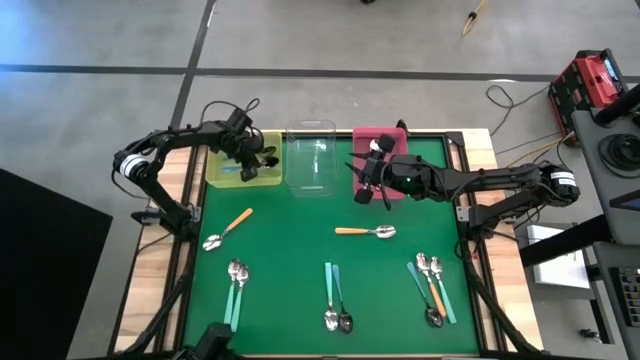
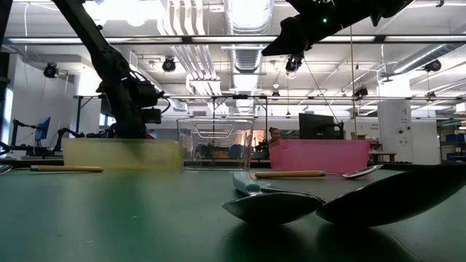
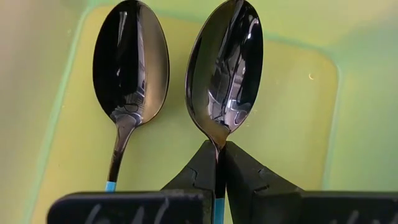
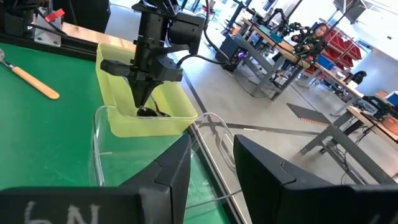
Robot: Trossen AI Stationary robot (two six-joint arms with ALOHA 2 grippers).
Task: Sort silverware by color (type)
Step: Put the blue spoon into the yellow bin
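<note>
Upper left in the high view, the left hand (image 1: 262,160) pinches a thin, stiff, slippery black-bowled teal-handled spoon (image 3: 225,68) at its neck inside the yellow plastic bin (image 1: 216,178).

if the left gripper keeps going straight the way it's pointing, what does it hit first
Most likely the floor of the yellow bin. The left gripper, shut on a dark-bowled spoon, points down into it, so the spoon would touch first. Depth is unclear.

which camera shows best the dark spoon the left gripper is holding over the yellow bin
The left wrist view: the dark-bowled teal-handled spoon fills it, pinched in the left gripper. The right wrist view shows it tiny; the high and low views hide it.
</note>
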